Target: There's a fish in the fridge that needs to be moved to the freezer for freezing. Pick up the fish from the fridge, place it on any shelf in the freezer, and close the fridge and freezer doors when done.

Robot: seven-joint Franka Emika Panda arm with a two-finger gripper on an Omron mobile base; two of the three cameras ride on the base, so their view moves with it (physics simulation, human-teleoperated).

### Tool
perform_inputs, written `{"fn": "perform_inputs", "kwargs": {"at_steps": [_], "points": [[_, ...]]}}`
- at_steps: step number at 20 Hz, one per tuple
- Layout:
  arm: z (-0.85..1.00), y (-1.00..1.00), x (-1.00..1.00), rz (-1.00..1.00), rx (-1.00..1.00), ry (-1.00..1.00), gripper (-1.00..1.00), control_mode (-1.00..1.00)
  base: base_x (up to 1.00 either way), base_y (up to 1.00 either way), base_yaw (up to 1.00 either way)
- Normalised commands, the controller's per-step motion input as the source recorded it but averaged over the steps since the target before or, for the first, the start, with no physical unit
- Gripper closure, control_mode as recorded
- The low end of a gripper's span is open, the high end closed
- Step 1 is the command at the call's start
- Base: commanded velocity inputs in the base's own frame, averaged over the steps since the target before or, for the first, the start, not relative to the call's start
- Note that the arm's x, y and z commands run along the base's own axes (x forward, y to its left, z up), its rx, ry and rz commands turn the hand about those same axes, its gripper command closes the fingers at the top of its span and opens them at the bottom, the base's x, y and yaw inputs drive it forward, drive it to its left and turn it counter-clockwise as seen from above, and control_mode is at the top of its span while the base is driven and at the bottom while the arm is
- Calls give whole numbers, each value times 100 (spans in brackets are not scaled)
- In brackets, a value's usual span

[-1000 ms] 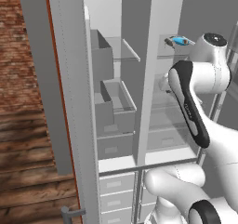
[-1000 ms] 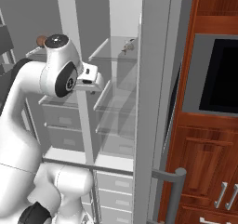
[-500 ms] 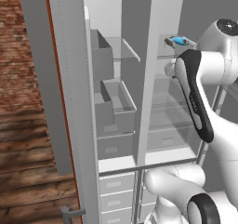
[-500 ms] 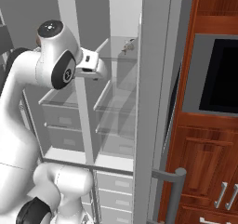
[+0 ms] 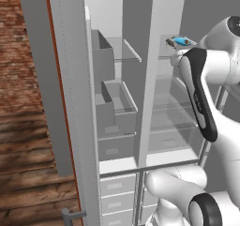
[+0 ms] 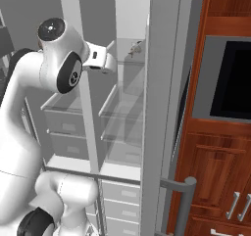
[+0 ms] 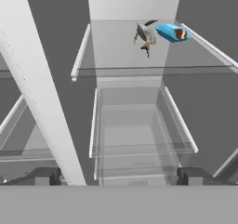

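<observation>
The small pale silvery-grey fish (image 7: 144,36) is seen in the hand view lying on the top clear glass shelf of the fridge (image 7: 135,56), the wider half of the tall grey side-by-side unit, toward the back and right of centre. Just beside it, on its right, a bright blue oblong packet with an orange spot (image 7: 172,32) rests on the same glass plate. From the tool (image 7: 118,175) the fish lies ahead, higher and slightly to the right, well apart; nothing is held, and the two dark fingertips (image 7: 44,175) are spread wide at the bottom of the hand view. The long axis of the fish appears to run obliquely, tail toward the tool, though its small size leaves this uncertain. A reach forward and upward is judged to be needed, with care taken to keep off the blue packet.

The shelves are thin, transparent and smooth, edged by pale rails, with grey drawers below. In the left base view the freezer (image 5: 112,103), the narrower half with deep grey bins, stands open to the left, divided from the fridge by a grey vertical wall (image 5: 136,79). Both tall flat grey doors (image 6: 162,107) stand open.
</observation>
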Motion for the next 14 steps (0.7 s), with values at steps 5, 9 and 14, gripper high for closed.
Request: {"fn": "perform_inputs", "kwargs": {"at_steps": [5, 9, 14], "points": [[13, -9, 29, 0, 0, -10, -100, -100, 0, 0, 0], [16, -24, 37, 0, 0, 0, -100, -100, 0, 0, 0], [5, -26, 34, 0, 0, 3, -100, -100, 0, 0, 0]]}}
